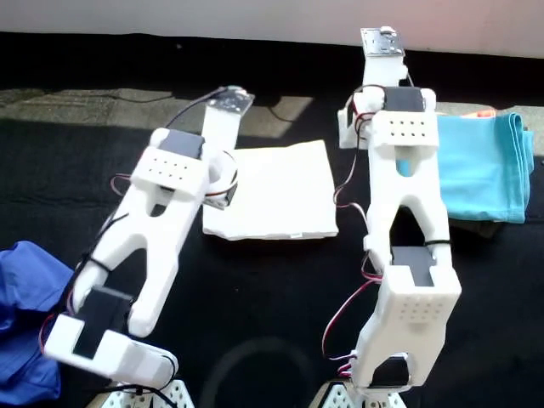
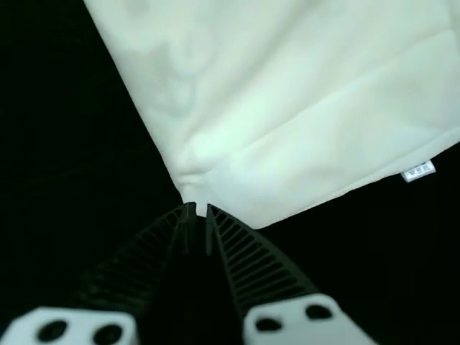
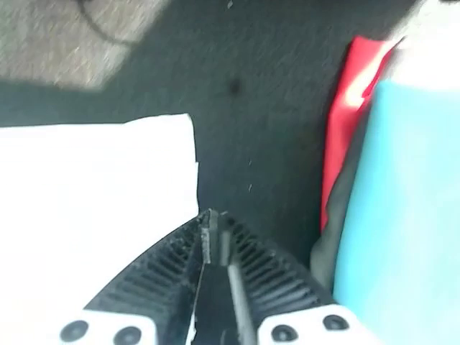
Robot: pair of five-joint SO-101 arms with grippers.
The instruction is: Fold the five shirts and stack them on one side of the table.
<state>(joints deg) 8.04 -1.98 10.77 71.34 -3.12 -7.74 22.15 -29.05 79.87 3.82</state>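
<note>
A folded white shirt [image 1: 276, 191] lies flat in the middle of the black table [image 1: 280, 297]. My left gripper [image 2: 195, 211] is at the shirt's near left corner, shut on that corner of the white shirt [image 2: 287, 93], and the cloth puckers just ahead of the tips. My right gripper [image 3: 214, 215] is shut and holds nothing. It hangs over bare table just off the far right edge of the white shirt [image 3: 93, 194]. A folded turquoise shirt [image 1: 480, 166] tops a stack at the right. A crumpled blue shirt [image 1: 25, 314] sits at the near left.
Under the turquoise shirt [image 3: 402, 215] a red shirt [image 3: 348, 108] and a dark layer [image 3: 327, 251] show at the stack's edge. A cable [image 1: 153, 102] runs across the sunlit strip at the back. Open black cloth lies between the two arm bases.
</note>
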